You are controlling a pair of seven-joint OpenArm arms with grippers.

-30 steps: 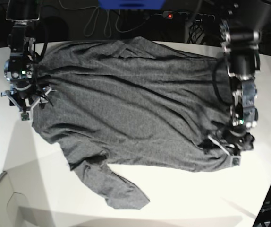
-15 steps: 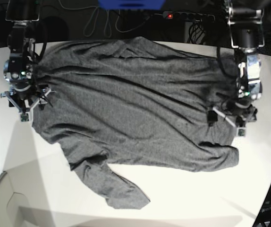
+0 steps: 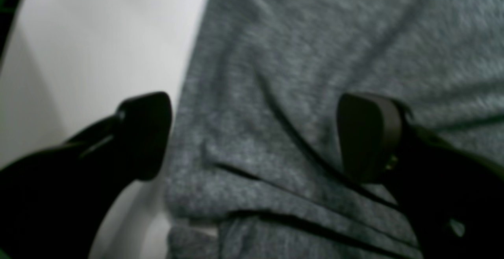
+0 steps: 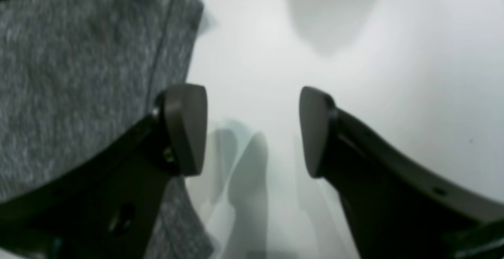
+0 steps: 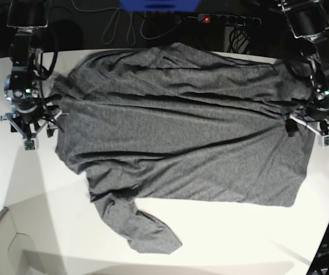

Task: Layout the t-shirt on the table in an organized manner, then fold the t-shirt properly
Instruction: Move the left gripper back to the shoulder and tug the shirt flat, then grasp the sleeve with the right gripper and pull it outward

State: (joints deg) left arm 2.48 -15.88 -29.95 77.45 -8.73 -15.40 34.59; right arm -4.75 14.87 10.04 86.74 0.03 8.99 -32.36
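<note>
Blue box (image 5: 159, 4) up top, power strip (image 5: 224, 19) with red light just right of it, cables (image 5: 118, 26) dangling below-left.

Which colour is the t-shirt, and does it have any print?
The t-shirt is heather dark grey, plain, with no print. The base view shows it best.

dark-grey t-shirt (image 5: 176, 126) lies spread, wrinkled (one sleeve seemingly crumpled) on white table (image 5: 222, 240).

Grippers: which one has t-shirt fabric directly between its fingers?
The left gripper: grey t-shirt fills its gap. The right gripper has only bare table between its fingers.
</note>
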